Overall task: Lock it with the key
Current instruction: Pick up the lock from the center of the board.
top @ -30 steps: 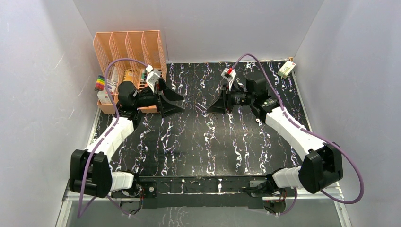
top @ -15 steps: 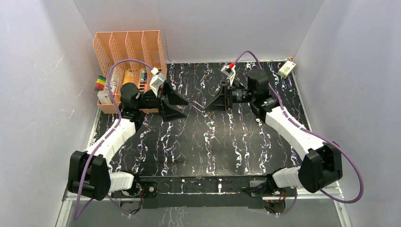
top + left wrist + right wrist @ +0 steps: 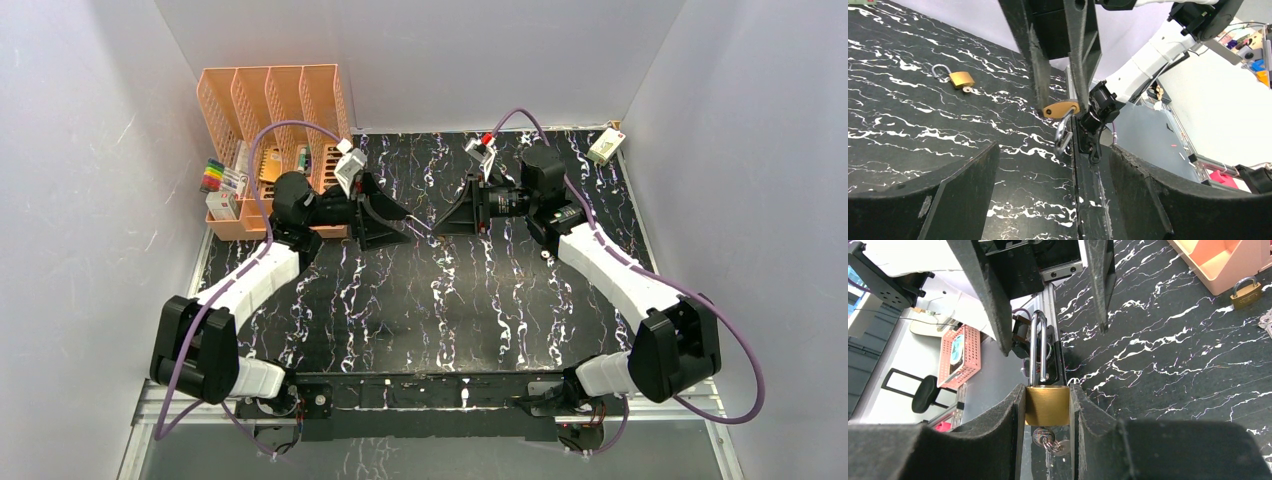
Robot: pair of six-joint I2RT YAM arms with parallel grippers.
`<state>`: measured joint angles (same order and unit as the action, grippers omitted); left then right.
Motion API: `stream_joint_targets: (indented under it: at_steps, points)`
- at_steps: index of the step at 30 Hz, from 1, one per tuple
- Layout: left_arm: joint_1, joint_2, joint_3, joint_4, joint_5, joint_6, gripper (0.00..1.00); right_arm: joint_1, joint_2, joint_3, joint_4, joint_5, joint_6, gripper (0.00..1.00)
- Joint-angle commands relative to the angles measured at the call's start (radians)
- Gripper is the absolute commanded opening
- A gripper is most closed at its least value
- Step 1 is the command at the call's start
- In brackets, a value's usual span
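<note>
My right gripper is shut on the brass padlock, held above the table's middle back. Its steel shackle points toward the left arm, and one leg looks lifted out of the body. The key, on a small ring, sits in the lock's underside between my right fingers. My left gripper is open, with its fingers on either side of the shackle tip and not touching it. The padlock also shows in the left wrist view, with the shackle hanging below it.
An orange slotted rack stands at the back left, with a spare padlock and keys beside it. Another padlock lies on the black marbled table. A small white box sits at the back right corner.
My left arm has swung right, bringing its open gripper up to the padlock. My right gripper has shifted slightly up and back, still holding the padlock.
</note>
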<state>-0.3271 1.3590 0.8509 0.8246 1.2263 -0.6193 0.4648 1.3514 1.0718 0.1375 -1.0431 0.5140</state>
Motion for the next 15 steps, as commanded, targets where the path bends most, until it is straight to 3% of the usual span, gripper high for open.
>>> stream_joint_targets:
  at_steps: [1,6,15]
  points:
    - [-0.031,-0.002,0.052,0.068,-0.002,-0.004,0.79,0.0,0.0,0.05,0.045,-0.015,-0.016,0.26]
    - [-0.038,0.012,0.06,0.069,-0.01,-0.008,0.57,0.0,-0.003,0.045,0.043,-0.015,-0.019,0.26]
    - [-0.038,0.006,0.055,0.071,-0.05,-0.007,0.57,-0.001,-0.006,0.032,0.042,-0.02,-0.022,0.26]
